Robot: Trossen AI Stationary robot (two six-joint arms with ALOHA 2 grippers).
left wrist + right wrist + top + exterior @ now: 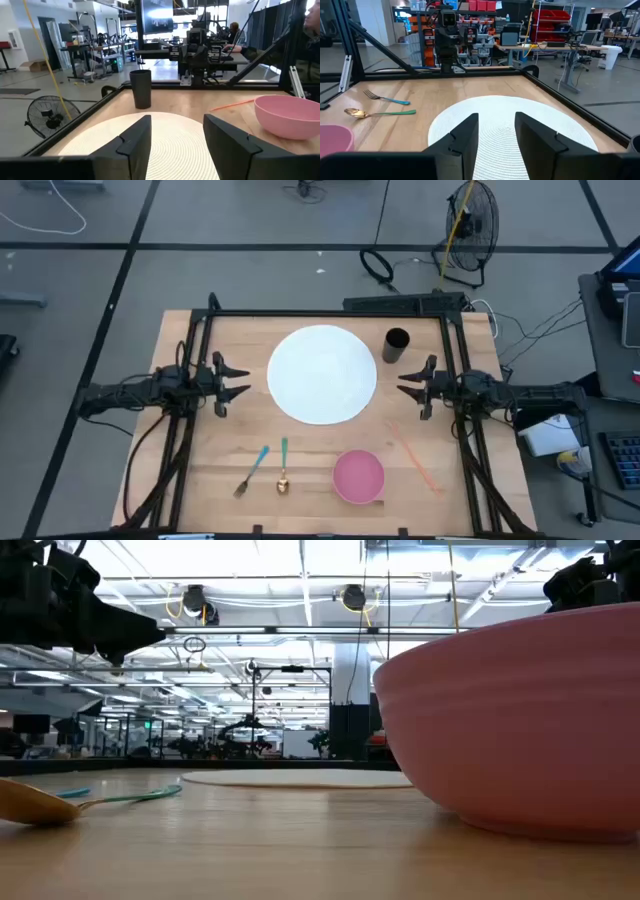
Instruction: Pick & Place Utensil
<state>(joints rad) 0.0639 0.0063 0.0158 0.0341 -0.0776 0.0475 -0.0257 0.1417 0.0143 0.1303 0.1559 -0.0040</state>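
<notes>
A fork with a blue handle (251, 470) and a spoon with a gold bowl and green handle (283, 465) lie flat near the table's front edge, left of a pink bowl (358, 476). The spoon (380, 113) and fork (385, 97) also show in the right wrist view. A round white placemat (322, 374) lies in the middle. My left gripper (240, 380) hovers open at the mat's left side, my right gripper (405, 383) open at its right side; both point at the mat and hold nothing.
A black cup (396, 344) stands at the mat's far right. An orange stick (415, 458) lies right of the pink bowl. A black frame (330, 312) rims the table's far and side edges. Bare wood lies between the mat and the utensils.
</notes>
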